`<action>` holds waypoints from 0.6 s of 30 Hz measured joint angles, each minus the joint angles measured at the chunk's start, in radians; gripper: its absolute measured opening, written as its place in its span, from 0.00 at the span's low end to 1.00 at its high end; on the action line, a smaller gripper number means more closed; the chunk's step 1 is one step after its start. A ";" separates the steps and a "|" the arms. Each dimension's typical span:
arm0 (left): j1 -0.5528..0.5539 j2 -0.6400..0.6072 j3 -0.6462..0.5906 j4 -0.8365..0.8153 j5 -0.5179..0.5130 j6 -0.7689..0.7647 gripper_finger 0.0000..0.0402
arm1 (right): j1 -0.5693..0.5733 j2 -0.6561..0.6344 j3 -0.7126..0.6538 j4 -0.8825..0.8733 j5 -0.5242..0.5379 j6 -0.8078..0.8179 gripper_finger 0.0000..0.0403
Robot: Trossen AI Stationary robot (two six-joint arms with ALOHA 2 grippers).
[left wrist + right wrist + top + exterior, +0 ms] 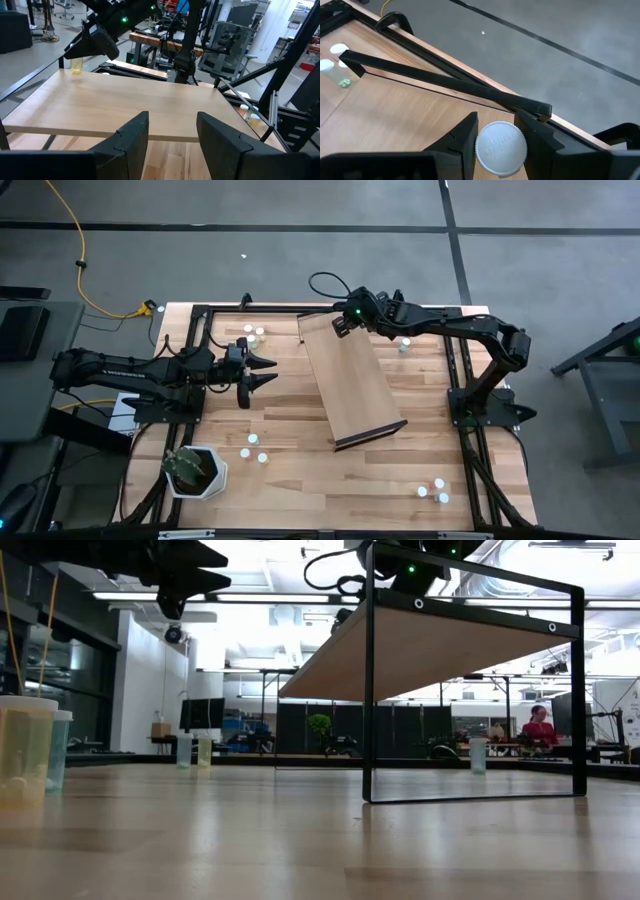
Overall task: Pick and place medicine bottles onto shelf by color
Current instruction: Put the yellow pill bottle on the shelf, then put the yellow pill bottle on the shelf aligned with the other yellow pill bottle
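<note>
Right hand [496, 145]: clamped on yellow bottle [76, 65], apparently over shelf [350, 375] far end; lower upright before release. Left hand [170, 137]: apart, waiting.

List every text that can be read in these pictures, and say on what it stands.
White cap held in the right tool: raised lettering, too blurred to read.
Left arm: a light marking, too small to read.
No other text is legible.
</note>
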 joint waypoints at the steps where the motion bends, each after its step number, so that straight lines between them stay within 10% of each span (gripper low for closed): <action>1: 0.000 0.000 0.000 0.000 0.000 0.000 0.39 | 0.000 0.000 0.000 0.000 0.001 -0.002 0.31; 18: 0.000 0.000 0.000 -0.002 0.000 0.000 0.39 | 0.000 -0.010 -0.001 0.062 0.075 -0.107 0.56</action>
